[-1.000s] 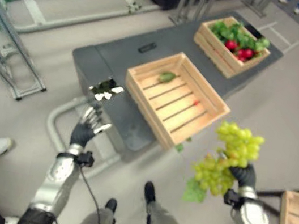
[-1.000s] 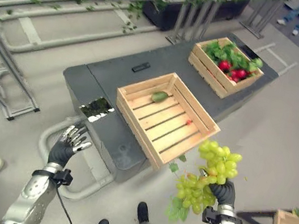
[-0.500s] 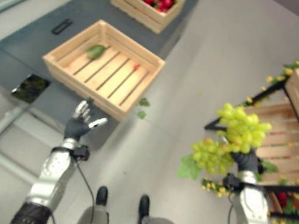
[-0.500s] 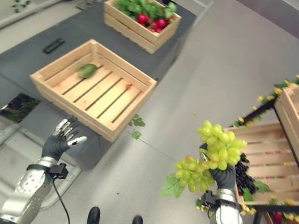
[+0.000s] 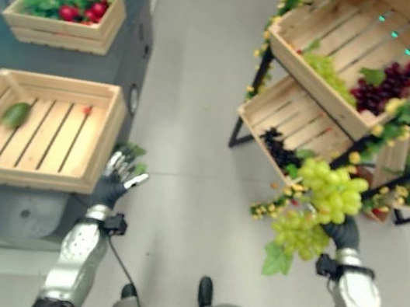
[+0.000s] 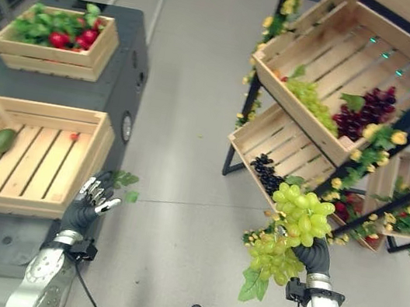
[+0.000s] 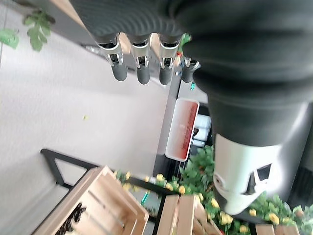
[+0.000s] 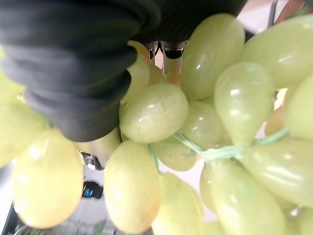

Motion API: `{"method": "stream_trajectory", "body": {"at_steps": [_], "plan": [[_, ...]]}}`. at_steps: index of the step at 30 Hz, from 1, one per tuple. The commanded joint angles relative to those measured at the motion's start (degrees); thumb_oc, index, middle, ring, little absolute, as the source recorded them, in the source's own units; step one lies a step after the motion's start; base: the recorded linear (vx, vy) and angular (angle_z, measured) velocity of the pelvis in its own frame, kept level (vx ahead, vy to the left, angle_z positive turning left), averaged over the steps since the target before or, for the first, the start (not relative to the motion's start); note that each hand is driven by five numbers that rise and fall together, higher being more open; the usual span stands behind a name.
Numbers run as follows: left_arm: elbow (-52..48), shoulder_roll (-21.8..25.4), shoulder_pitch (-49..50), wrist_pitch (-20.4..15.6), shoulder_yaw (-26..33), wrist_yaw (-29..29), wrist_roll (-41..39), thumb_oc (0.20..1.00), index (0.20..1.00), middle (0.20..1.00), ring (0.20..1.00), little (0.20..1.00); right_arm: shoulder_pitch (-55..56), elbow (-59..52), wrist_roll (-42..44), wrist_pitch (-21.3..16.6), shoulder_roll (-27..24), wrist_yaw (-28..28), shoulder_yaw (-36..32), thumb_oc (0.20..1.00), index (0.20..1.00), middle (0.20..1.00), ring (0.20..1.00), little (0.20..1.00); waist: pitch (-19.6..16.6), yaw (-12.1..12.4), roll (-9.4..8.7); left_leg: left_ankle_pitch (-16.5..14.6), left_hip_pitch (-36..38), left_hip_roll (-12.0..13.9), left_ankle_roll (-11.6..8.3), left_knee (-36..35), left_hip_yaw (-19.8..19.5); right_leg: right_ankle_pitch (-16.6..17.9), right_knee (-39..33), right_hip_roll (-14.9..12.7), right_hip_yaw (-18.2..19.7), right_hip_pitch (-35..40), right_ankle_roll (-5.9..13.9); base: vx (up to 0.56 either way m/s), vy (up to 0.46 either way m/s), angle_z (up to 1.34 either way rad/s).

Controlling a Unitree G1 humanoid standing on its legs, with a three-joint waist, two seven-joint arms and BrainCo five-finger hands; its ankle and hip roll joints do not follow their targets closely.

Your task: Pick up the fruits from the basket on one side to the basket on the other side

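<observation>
Green grapes up in my right hand.

The bunch of green grapes (image 6: 293, 223) hangs in the air, my right hand (image 6: 314, 256) curled round it, just before the tilted crates of the fruit rack (image 6: 331, 104). My left hand (image 6: 87, 201) hovers, fingers relaxed, beside the slatted wooden crate (image 6: 29, 148) on the dark tabletop (image 6: 122, 61).

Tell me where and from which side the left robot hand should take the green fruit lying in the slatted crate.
Probably across its narrow middle, coming straight down from above. The green fruit is an elongated oval lying flat and alone on the slats near the far-left wall of the slatted crate, so the walls likely block a sideways approach. The left robot hand is open, just outside the crate's right wall.
</observation>
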Motion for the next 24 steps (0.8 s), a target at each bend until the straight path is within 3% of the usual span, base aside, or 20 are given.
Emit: {"method": "stream_trajectory", "body": {"at_steps": [1, 2, 5, 6, 15, 24], "plan": [[-2.6, 0.8, -2.4, -2.4, 0.3, -0.1, 0.0, 1.0, 1.0, 1.0, 1.0, 1.0, -5.4, -4.0, -1.3, -3.7, -1.7, -1.5, -1.2, 0.2, 0.2, 0.2, 0.2, 0.2, -0.4, 3.5, -0.78, -4.3, -5.6, -12.1, 4.8, 2.2, -12.0, -5.9, -1.8, 0.5, 3.7, 2.8, 4.63, 0.04, -0.07, -0.55], [-2.5, 0.5, -2.5, -2.3, 0.3, 0.0, 0.1, 1.0, 1.0, 1.0, 1.0, 1.0, -6.1, -3.9, -1.1, -3.9, -1.7, -1.5, -1.1, 0.2, 0.2, 0.2, 0.2, 0.2, -0.9, 3.8, -0.51, -2.5, -6.1, -12.9, 5.01, -0.5, -14.6, -5.6, -2.1, 1.3, 5.1, 2.6, 4.71, 0.07, -0.073, -0.92], [-1.4, 0.3, -2.5, -2.2, -0.7, -0.5, 0.6, 1.0, 1.0, 1.0, 1.0, 1.0, -6.8, -4.1, -0.9, -4.0, -2.7, -1.2, -1.4, 0.2, 0.2, 0.2, 0.2, 0.2, -1.3, 4.3, 0.66, 0.9, -5.2, -12.8, 5.45, -7.1, -17.2, -5.3, -1.8, 3.7, 6.6, 2.1, 4.28, 0.06, -0.014, -0.75], [-1.2, 0.6, -2.4, -2.1, -0.9, -0.6, 0.6, 1.0, 1.0, 1.0, 1.0, 1.0, -6.9, -4.1, -0.3, -4.1, -2.6, -0.9, -1.5, 0.2, 0.2, 0.2, 0.2, 0.2, -1.6, 4.1, 0.24, 0.2, -4.8, -14.1, 5.95, -6.3, -18.7, -5.4, -1.4, 3.7, 7.2, 1.8, 4.41, 0.06, 0.015, -0.63], [-1.9, 1.7, -0.7, -0.7, -2.7, -2.7, 1.1, 1.0, 1.0, 1.0, 1.0, 1.0, -10.4, -6.4, 4.1, -4.0, -6.9, -0.2, -4.9, 0.2, 0.2, 0.2, 0.2, 0.2, -3.9, 3.4, 0.34, 1.4, -0.9, -12.1, 6.31, -13.5, -16.7, -5.6, -2.5, 3.3, 7.6, 1.2, 4.87, 0.04, 0.042, -0.05], [-2.7, 3.4, -0.8, 0.5, -6.7, -3.6, -0.4, 1.0, 1.0, 1.0, 1.0, 1.0, -21.3, -5.3, 9.7, -3.1, -16.4, -1.6, -2.6, 0.2, 0.2, 0.2, 0.2, 0.2, -3.0, 4.1, -0.51, 2.0, -1.8, -11.5, 6.26, -15.3, -16.1, -4.3, -3.1, 2.4, 7.9, -1.4, 5.84, -0.02, 0.029, -0.08]]}}
